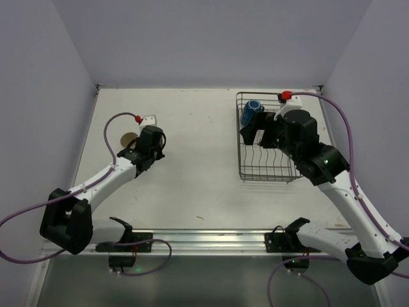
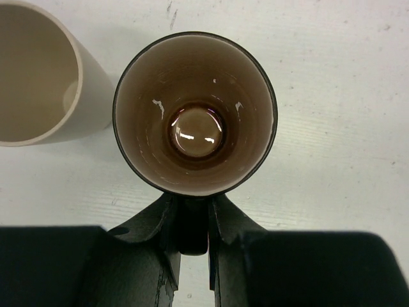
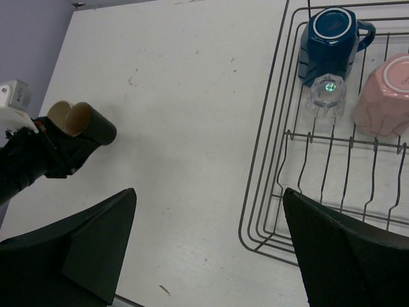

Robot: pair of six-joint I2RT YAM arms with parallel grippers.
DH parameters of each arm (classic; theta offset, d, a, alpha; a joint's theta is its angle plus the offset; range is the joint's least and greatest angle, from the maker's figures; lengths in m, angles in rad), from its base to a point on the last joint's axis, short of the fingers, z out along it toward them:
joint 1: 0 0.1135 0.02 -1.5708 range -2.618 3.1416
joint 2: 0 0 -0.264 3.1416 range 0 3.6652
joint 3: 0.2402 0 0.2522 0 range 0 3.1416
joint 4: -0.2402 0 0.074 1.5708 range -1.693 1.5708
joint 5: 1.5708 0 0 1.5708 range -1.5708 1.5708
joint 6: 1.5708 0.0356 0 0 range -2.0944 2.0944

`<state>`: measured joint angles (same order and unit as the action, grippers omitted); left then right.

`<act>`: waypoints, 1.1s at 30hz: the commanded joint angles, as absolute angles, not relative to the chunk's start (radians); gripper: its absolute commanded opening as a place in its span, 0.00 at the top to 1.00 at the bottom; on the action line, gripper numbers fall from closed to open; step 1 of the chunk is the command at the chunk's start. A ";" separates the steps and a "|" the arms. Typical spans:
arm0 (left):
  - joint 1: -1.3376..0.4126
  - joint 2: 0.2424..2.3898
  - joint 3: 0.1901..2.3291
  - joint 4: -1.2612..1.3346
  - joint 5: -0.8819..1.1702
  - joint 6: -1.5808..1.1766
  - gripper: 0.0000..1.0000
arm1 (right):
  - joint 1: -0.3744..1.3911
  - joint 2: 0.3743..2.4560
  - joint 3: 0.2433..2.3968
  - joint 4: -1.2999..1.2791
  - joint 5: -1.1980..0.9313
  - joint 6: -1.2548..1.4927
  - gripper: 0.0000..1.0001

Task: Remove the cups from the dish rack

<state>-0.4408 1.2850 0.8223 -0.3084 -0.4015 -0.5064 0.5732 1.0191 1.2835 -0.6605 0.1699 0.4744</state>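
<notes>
The dark brown mug [image 2: 195,115] is held up above the table, mouth up. My left gripper [image 2: 190,224] is shut on its handle; it also shows in the top view [image 1: 148,144]. The cream-beige mug [image 2: 32,70] stands right beside it. The dish rack [image 3: 275,192] holds the blue mug [image 3: 332,38], the small clear glass [image 3: 326,96] and the pale pink cup [image 3: 386,96], all upside down at its far end. My right gripper [image 3: 214,256] is open wide and empty, above the rack's left edge [image 1: 259,135]. The blue mug also shows in the top view [image 1: 251,112].
The rack [image 1: 268,173] sits at the table's right side, near the right wall. The near half of the rack shows bare wires. A tan cup mouth [image 1: 130,137] shows just left of my left gripper. Purple cables loop off both arms.
</notes>
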 commanded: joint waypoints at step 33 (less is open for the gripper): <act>-0.407 1.523 0.756 -0.037 -0.440 -0.445 1.00 | 0.448 1.039 1.215 -0.612 0.052 0.408 0.01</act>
<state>-0.4187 1.5173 0.7639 -0.0933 -0.4015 -0.4519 0.4545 1.0359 1.2186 -0.6506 0.0597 0.4244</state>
